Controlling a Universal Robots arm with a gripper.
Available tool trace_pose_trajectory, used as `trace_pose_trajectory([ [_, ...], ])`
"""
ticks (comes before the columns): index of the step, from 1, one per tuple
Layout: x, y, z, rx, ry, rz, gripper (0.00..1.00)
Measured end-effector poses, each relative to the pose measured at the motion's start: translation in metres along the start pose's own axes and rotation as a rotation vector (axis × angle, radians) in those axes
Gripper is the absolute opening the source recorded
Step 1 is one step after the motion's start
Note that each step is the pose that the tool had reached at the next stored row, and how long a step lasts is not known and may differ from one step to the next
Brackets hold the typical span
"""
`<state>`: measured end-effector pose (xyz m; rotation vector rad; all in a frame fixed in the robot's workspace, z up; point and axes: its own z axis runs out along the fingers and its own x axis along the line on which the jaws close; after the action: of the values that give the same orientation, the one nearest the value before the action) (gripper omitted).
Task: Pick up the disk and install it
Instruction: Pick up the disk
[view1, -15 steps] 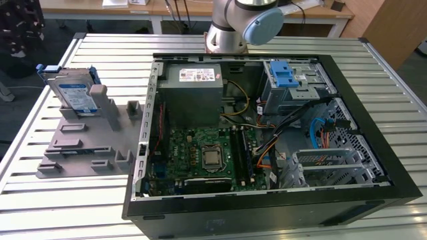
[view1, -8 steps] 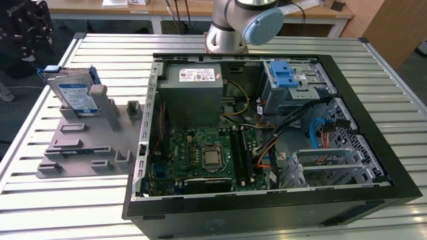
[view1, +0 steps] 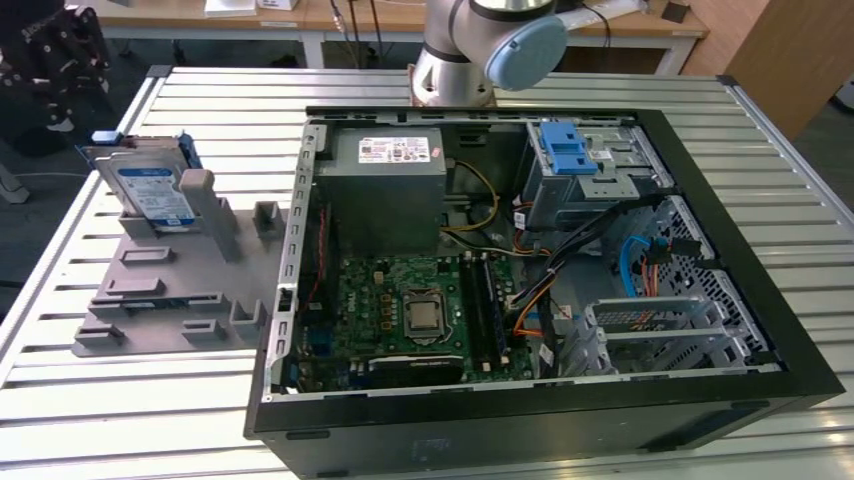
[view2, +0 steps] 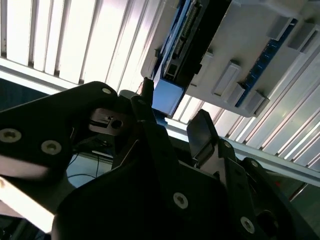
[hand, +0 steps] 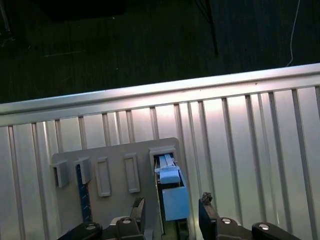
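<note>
The disk stands on edge in a grey holder on the table, at the exterior view's left. It is silver with a blue-and-white label and a blue bracket. In the first wrist view, the disk's blue bracket edge pokes out of the holder's slot. My gripper hangs over it, open, one dark fingertip on each side and nothing held. In the second wrist view, the gripper is apart from the bracket end.
An open black computer case lies on the slatted metal table, with a motherboard, cables and a grey power supply box inside. A drive bay with a blue latch sits at its far corner. The arm's base rises behind the case.
</note>
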<state>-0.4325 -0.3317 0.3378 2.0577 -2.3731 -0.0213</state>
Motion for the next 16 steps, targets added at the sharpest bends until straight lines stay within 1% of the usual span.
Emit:
trace_pose_trajectory([
  [11,-0.0004,-0.0001,0.0199,-0.0001,0.0001,-0.001,0.55],
  [16,-0.0004,-0.0002,0.0290,-0.0002,0.0002,-0.013,0.55],
])
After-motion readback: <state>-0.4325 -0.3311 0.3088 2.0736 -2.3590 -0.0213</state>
